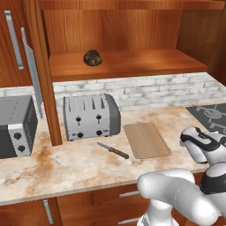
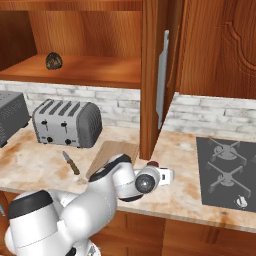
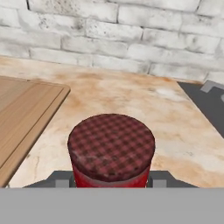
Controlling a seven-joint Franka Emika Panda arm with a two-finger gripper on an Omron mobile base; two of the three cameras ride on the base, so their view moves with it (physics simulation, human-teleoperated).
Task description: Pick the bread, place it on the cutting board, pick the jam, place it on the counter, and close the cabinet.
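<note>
In the left base view the bread (image 1: 92, 58) sat on the shelf of the open cabinet (image 1: 128, 66), well above the board (image 1: 147, 140), which lay bare on the counter (image 1: 66, 165) beside a knife (image 1: 113, 150) and a toaster (image 1: 91, 116). The arm rose at the lower right, its hand out past the board's right edge.

In the right base view the gripper (image 2: 167, 176) reached low over the counter just right of the board (image 2: 112, 155), near the cabinet's upright post. A dark red cap, the jam (image 2: 153, 164), peeked out at the wrist. The hob (image 2: 225, 172) lay further right, and the bread (image 2: 53, 61) was on the shelf at upper left.

In the hand view the jam (image 3: 112, 151) stood close before the camera, its checked lid up, with the finger bases flanking it low on either side. Whether the fingers were clamped on the jar or merely beside it could not be told from these pictures. The jar seemed to be at or just above the counter (image 3: 131, 100), between the board (image 3: 26, 113) and the hob corner.

Judging by this, the jam step was in hand while the bread was not yet moved. To do it well, the jar should go down upright and flat on the stone, clear of the board edge, and the fingers should part fully before lifting straight away, so the lid is not caught.
</note>
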